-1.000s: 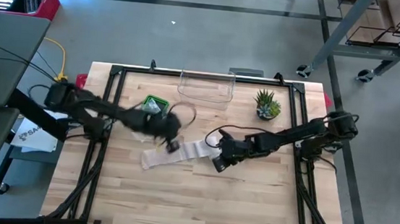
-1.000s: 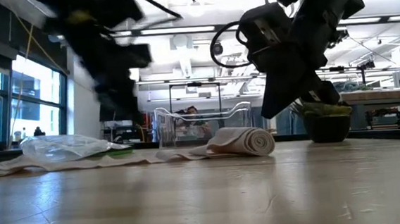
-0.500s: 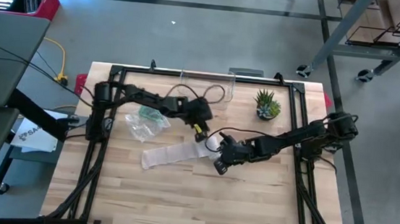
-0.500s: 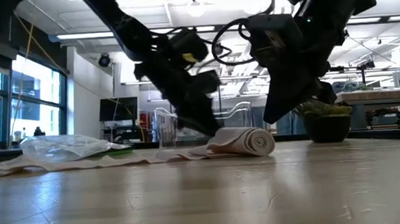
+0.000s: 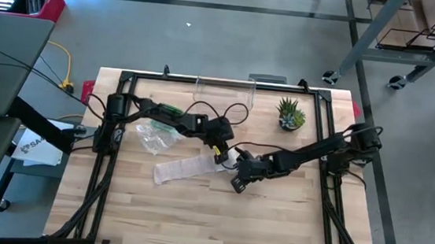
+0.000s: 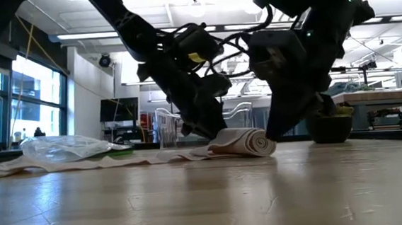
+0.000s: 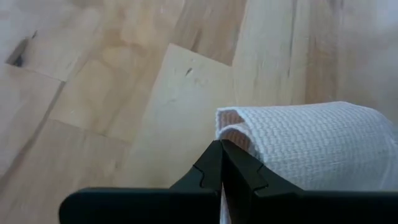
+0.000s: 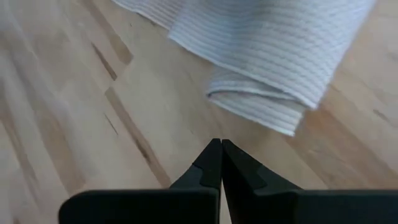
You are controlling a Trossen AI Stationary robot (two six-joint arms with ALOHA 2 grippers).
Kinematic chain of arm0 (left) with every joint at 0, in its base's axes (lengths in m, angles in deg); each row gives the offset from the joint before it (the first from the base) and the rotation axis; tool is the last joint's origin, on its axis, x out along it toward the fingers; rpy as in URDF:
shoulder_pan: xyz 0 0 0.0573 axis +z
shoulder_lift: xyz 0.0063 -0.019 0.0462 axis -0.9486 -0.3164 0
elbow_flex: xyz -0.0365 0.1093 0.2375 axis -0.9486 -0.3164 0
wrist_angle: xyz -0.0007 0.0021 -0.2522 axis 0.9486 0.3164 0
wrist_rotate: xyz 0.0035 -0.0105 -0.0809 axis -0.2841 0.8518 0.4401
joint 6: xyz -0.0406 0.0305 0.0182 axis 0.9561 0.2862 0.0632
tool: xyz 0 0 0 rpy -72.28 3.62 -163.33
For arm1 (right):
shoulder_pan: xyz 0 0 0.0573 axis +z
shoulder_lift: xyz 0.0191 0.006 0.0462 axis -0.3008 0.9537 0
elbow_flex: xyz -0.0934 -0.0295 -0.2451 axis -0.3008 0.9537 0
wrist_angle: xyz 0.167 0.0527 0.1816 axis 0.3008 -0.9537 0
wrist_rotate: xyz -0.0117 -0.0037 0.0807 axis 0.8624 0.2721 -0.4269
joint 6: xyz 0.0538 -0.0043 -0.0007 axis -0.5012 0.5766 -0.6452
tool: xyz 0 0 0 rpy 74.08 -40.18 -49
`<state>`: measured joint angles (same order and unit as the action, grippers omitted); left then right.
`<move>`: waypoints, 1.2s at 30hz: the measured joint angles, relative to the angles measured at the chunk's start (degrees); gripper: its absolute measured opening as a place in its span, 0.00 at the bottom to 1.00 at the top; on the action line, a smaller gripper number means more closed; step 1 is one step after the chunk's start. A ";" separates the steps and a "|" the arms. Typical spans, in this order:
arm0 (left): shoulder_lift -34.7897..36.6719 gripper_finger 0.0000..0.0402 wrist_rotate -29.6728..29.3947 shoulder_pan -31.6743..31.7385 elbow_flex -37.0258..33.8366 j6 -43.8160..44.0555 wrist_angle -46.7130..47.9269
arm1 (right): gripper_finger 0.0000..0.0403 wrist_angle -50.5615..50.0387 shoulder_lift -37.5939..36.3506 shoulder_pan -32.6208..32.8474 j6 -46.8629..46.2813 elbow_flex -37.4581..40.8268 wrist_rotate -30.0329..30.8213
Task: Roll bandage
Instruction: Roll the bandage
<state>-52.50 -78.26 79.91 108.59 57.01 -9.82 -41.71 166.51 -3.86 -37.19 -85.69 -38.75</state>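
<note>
One pale plank table (image 5: 193, 215), two dark arms. One clear plastic bin (image 5: 222, 95) stands at the far edge, contents unclear. One ribbed white bandage (image 5: 190, 168) lies mid-table, half rolled. Left gripper (image 5: 219, 152) and right gripper (image 5: 237, 182), both pinched closed and empty, flank the roll.

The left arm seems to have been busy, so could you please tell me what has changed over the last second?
The left claw swung from beside the plastic bag across to the rolled end of the bandage and now sits shut against it. The right claw lowered slightly toward the table, still shut at the roll's other side. Nothing was gripped or released. The bandage, bag, clear container and plant stayed put.
</note>
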 joint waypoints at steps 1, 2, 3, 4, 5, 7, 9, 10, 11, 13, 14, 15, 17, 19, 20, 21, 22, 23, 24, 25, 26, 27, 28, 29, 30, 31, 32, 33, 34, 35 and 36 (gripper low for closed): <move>0.00 0.00 -0.48 -0.25 0.00 -0.16 -0.08 | 0.00 0.64 0.56 0.02 0.03 0.00 0.01; 0.00 0.00 -0.61 -0.47 0.00 -0.16 -0.08 | 0.00 1.64 1.03 0.02 -0.29 0.02 0.13; 0.00 0.00 -0.62 -0.69 0.00 -0.16 -0.05 | 0.00 2.63 1.17 -0.05 -0.83 0.02 0.34; 0.00 0.00 -0.67 -0.90 0.00 -0.21 0.13 | 0.00 2.82 1.18 -0.14 -1.11 0.02 0.73; 0.00 0.00 -0.77 -1.06 0.00 -0.39 0.56 | 0.00 2.56 1.18 -0.24 -1.09 0.02 1.45; 0.00 0.00 -1.36 -1.42 -0.04 -0.84 1.22 | 0.00 1.18 1.27 -0.51 -1.40 0.01 2.62; 0.00 0.00 -2.12 -1.73 -0.04 -0.82 1.62 | 0.00 1.48 1.34 -1.02 -0.65 0.02 2.51; 0.00 0.00 -2.39 -1.77 -0.04 -0.81 1.47 | 0.00 2.42 1.34 -1.33 -0.12 0.02 2.30; 0.00 0.00 -2.48 -1.85 -0.04 -0.80 1.22 | 0.00 3.34 1.34 -1.62 0.18 0.00 2.26; 0.00 0.00 -2.82 -2.08 -0.04 -0.78 0.46 | 0.00 4.20 1.34 -2.25 -0.02 0.02 2.36; 0.00 0.00 -3.11 -2.09 -0.06 -0.58 0.18 | 0.00 4.86 1.34 -2.54 -0.23 0.02 2.44; 0.00 0.00 -3.24 -2.09 -0.07 -0.16 -0.40 | 0.00 5.59 1.34 -2.84 -0.15 0.02 2.44; 0.00 0.00 -3.32 -2.05 -0.09 1.08 -1.82 | 0.00 5.78 1.34 -3.15 -0.07 0.02 2.34; 0.00 0.00 -3.32 -2.01 -0.09 2.18 -3.28 | 0.00 4.90 1.34 -3.14 -0.19 0.02 2.72; 0.02 0.00 -3.24 -2.02 -0.09 2.21 -3.64 | 0.00 4.66 1.34 -3.12 -0.26 0.01 3.00; 0.18 0.00 -3.12 -2.04 -0.09 1.86 -3.56 | 0.00 4.69 1.34 -3.10 -0.59 0.02 3.04; 0.27 0.00 -3.13 -2.05 -0.09 1.40 -3.13 | 0.00 4.85 1.34 -3.10 -1.25 0.02 3.00; 0.34 0.00 -3.26 -2.05 -0.09 0.86 -2.74 | 0.00 5.26 1.34 -3.10 -1.28 0.02 2.79; 0.35 0.00 -3.51 -2.05 -0.07 0.31 -2.20 | 0.00 5.78 1.34 -3.13 -1.28 0.02 2.70; 0.35 0.00 -3.78 -2.01 -0.07 0.02 -1.45 | 0.00 6.02 1.34 -2.99 -1.28 0.01 2.71; 0.35 0.00 -3.76 -1.78 -0.09 -0.18 -0.80 | 0.00 5.94 1.32 -2.78 -1.28 0.02 2.75; 0.35 0.00 -3.70 -1.56 -0.09 -0.18 -0.42 | 0.00 5.70 1.32 -2.67 -1.28 0.02 2.78; 0.35 0.00 -3.63 -1.45 -0.09 -0.18 -0.23 | 0.00 5.64 1.33 -2.61 -1.28 0.02 2.72; 0.35 0.00 -3.56 -1.31 -0.09 -0.22 -0.14 | 0.00 5.72 1.32 -2.61 -1.27 0.02 2.46; 0.35 0.00 -3.59 -1.17 -0.09 -0.25 -0.08 | 0.00 5.69 1.31 -2.64 -1.25 0.02 2.15; 0.35 0.00 -3.61 -1.06 -0.09 -0.25 0.03 | 0.00 5.49 1.31 -2.66 -1.24 0.02 2.05; 0.35 0.00 -3.63 -0.91 -0.09 -0.16 0.11 | 0.00 5.10 1.31 -2.64 -1.24 0.00 1.81; 0.35 0.00 -3.66 -0.81 -0.09 0.39 0.03 | 0.00 4.64 1.31 -2.64 -1.26 0.02 1.71; 0.35 0.00 -3.71 -0.67 -0.09 1.04 -0.29 | 0.00 4.39 1.31 -2.64 -1.26 0.02 1.67; 0.35 0.00 -3.62 -0.48 -0.09 1.39 -0.55 | 0.00 4.35 1.30 -2.64 -1.09 0.01 1.33; 0.35 0.00 -3.29 -0.32 -0.09 1.59 -0.61 | 0.00 4.34 1.00 -2.64 -0.31 0.01 0.91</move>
<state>-52.15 -81.55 79.59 108.50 58.60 -10.43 -37.37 167.51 -6.50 -37.49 -85.67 -37.84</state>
